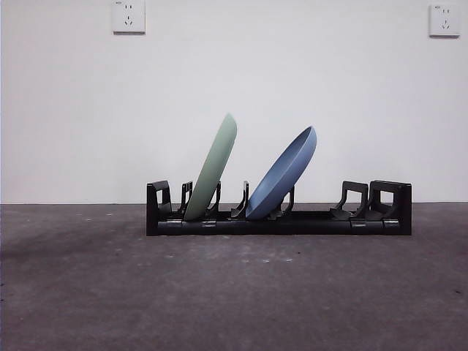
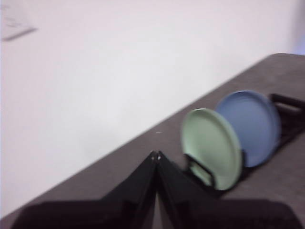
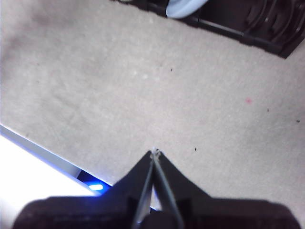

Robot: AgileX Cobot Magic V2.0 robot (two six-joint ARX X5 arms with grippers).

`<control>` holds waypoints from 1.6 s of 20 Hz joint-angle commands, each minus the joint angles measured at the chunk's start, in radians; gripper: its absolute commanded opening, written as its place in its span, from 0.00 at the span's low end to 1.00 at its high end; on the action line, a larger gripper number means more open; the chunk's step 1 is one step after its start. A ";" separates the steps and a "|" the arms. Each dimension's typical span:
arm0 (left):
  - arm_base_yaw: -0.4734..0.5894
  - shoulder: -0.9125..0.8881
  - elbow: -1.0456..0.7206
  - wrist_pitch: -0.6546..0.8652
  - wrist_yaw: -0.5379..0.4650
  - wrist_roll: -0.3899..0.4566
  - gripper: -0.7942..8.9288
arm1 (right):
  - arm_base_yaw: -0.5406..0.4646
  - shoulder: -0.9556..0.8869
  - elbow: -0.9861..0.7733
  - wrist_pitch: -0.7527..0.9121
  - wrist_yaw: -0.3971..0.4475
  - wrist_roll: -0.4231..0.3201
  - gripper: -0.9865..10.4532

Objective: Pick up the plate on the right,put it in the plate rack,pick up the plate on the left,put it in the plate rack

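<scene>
The black plate rack [image 1: 278, 219] stands across the middle of the grey table. A green plate [image 1: 212, 170] leans in its left slots, tilted to the right. A blue plate [image 1: 284, 174] leans in the middle slots, tilted further right. Both plates show in the left wrist view too, the green plate [image 2: 212, 148] in front of the blue plate [image 2: 252, 126]. My left gripper [image 2: 156, 155] is shut and empty, away from the rack. My right gripper [image 3: 155, 152] is shut and empty above bare table, with the rack [image 3: 248, 21] and the blue plate's edge [image 3: 186, 7] far off.
Two wall sockets, one [image 1: 129, 16] at the upper left and another [image 1: 444, 20] at the upper right, sit on the white wall behind. The table's front edge [image 3: 43, 152] with a blue light shows near my right gripper. The rack's right slots [image 1: 365, 201] hold nothing.
</scene>
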 commanded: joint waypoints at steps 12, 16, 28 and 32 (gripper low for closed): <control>0.108 -0.544 -0.845 0.286 -0.095 -0.127 0.08 | 0.001 0.103 -0.004 -0.022 0.016 0.007 0.09; 0.108 -0.630 -0.945 0.286 -0.101 -0.187 0.08 | 0.001 0.103 -0.004 -0.022 0.016 0.006 0.09; 0.108 -0.620 -1.003 0.300 -0.145 -0.285 0.08 | 0.000 0.103 -0.004 0.058 0.049 0.006 0.09; 0.108 -0.614 -1.003 0.300 -0.145 -0.286 0.08 | 0.000 0.103 -0.004 0.146 0.049 0.007 0.09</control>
